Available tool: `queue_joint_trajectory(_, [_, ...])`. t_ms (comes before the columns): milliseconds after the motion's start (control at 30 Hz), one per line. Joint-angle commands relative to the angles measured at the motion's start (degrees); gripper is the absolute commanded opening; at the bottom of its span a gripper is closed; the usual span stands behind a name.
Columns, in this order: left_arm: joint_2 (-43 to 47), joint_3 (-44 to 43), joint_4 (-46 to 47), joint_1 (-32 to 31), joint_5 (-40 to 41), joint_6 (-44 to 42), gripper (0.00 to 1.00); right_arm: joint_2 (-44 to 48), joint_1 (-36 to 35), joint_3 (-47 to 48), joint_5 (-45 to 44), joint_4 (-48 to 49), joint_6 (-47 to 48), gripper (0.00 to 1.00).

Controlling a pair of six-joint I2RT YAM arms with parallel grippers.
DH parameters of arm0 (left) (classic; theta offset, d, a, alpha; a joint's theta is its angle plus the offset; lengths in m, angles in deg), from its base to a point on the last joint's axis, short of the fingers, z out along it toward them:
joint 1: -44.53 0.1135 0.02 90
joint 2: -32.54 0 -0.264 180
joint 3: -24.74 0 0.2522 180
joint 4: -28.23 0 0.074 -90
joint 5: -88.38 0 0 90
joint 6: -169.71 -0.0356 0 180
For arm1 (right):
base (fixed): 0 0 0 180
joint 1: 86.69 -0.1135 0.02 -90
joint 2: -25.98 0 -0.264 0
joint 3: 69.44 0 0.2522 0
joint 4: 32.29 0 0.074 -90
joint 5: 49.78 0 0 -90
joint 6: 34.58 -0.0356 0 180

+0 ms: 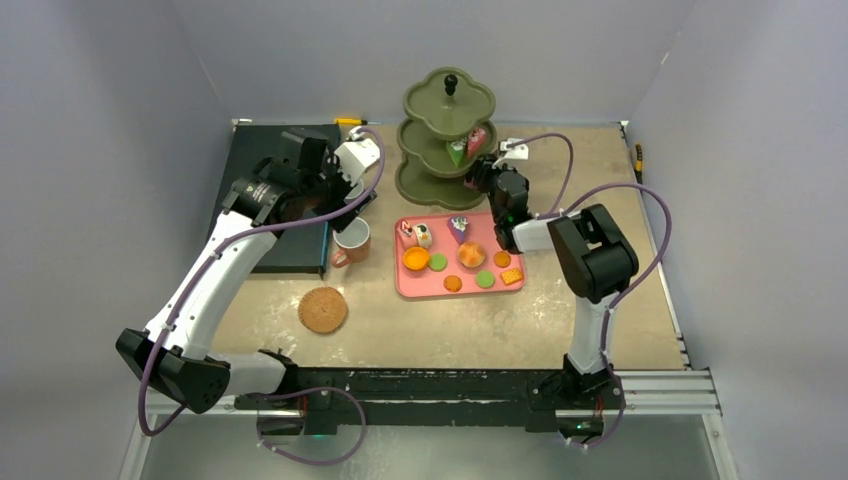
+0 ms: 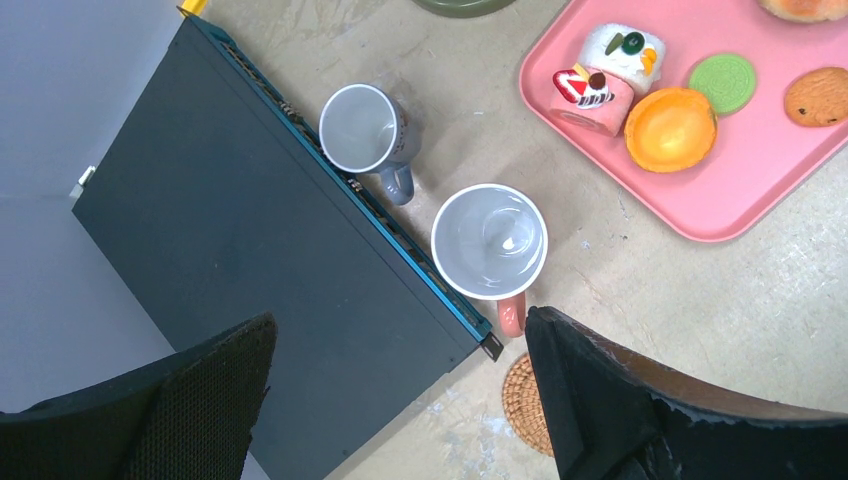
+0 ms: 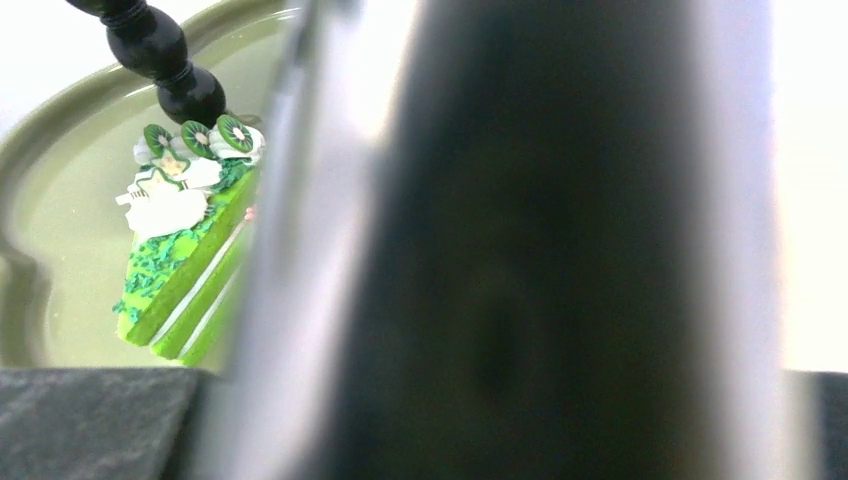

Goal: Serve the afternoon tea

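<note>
The orange mug (image 1: 351, 242), white inside, stands beside the black box, and the small grey mug (image 2: 362, 130) stands just beyond it. The orange mug also shows in the left wrist view (image 2: 490, 243). My left gripper (image 1: 345, 195) hangs open and empty above both mugs. Toy sweets lie on the pink tray (image 1: 420, 287): an orange tart (image 1: 416, 259), green rounds (image 1: 437, 262), a cake slice (image 1: 459, 228). A green cake slice (image 3: 180, 260) and a pink slice (image 1: 478, 140) sit on the stand's middle tier. My right gripper (image 1: 482, 175) is at the bottom tier's right side, shut on another pink cake slice.
The green three-tier stand (image 1: 448, 100) stands at the back centre. A black box (image 1: 270, 200) lies at the left, under my left arm. A round woven coaster (image 1: 322, 310) lies in front of the orange mug. Walls close the sides.
</note>
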Motion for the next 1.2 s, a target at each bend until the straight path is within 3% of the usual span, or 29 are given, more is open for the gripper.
queue_joint_trajectory(0, [0.0,-1.1,1.1,0.3,0.2,-0.9,0.94,-0.2,0.0,2.3,-2.1,4.7,0.5,0.35])
queue_joint_trajectory(167, [-0.1,-1.0,1.2,0.3,-0.3,-0.7,0.94,2.2,0.0,-0.5,-2.8,6.9,0.7,0.5])
queue_joint_trajectory(333, [0.2,-1.1,1.2,0.3,-0.6,-0.4,0.94,6.5,-0.2,-4.6,-2.2,8.0,0.4,0.57])
queue_joint_trajectory(600, [1.2,-1.1,0.8,0.3,-0.8,-0.2,0.94,15.2,-4.2,-12.0,-2.2,7.1,1.9,0.58])
queue_joint_trajectory(867, [1.8,-1.0,0.6,0.3,-2.5,0.4,0.94,26.8,-15.2,-20.4,-4.5,2.2,1.8,0.58])
queue_joint_trajectory(1167, [2.1,-1.5,0.4,0.3,-2.6,0.6,0.94,24.1,-21.3,-20.1,-2.8,0.3,2.4,0.57])
